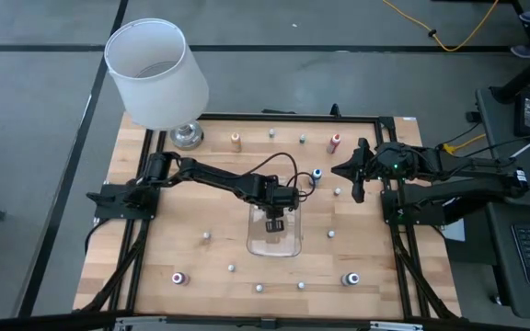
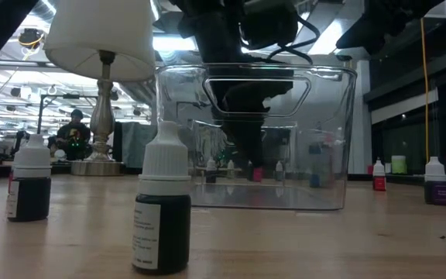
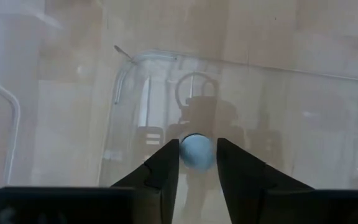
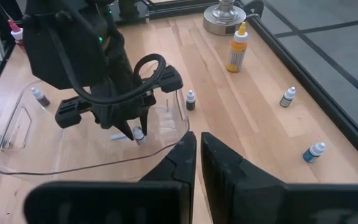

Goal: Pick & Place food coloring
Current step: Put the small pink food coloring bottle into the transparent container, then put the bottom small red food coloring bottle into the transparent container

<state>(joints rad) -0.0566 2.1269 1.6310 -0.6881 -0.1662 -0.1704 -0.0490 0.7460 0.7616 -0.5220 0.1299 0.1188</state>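
A clear plastic tray [image 1: 288,246] stands on the wooden table, near its middle. My left gripper [image 1: 274,223] reaches down into the tray, and a food coloring bottle with a pale blue cap [image 3: 197,151] shows between its fingertips; in the right wrist view this bottle [image 4: 138,134] is low in the tray [image 4: 92,163]. Many more tiny food coloring bottles stand scattered on the table, among them an orange one [image 1: 236,141], a red one [image 1: 335,142] and a blue one [image 1: 317,173]. My right gripper [image 4: 199,140] waits shut, raised at the table's right side [image 1: 357,188]. My left gripper has the bottle's pale blue cap [image 3: 185,152] between its two fingertips, one on each side. The fingers come steeply from above, pointing down into the tray. The bottle stands upright below them; whether its base rests on the tray floor I cannot tell.
A white-shaded lamp [image 1: 155,74] stands at the far left corner. More bottles stand along the near edge, such as a pink one [image 1: 179,278] and a dark one [image 1: 350,279]. Two dark bottles [image 2: 161,209] [image 2: 29,186] stand close to the low camera. A black frame [image 1: 247,117] borders the table.
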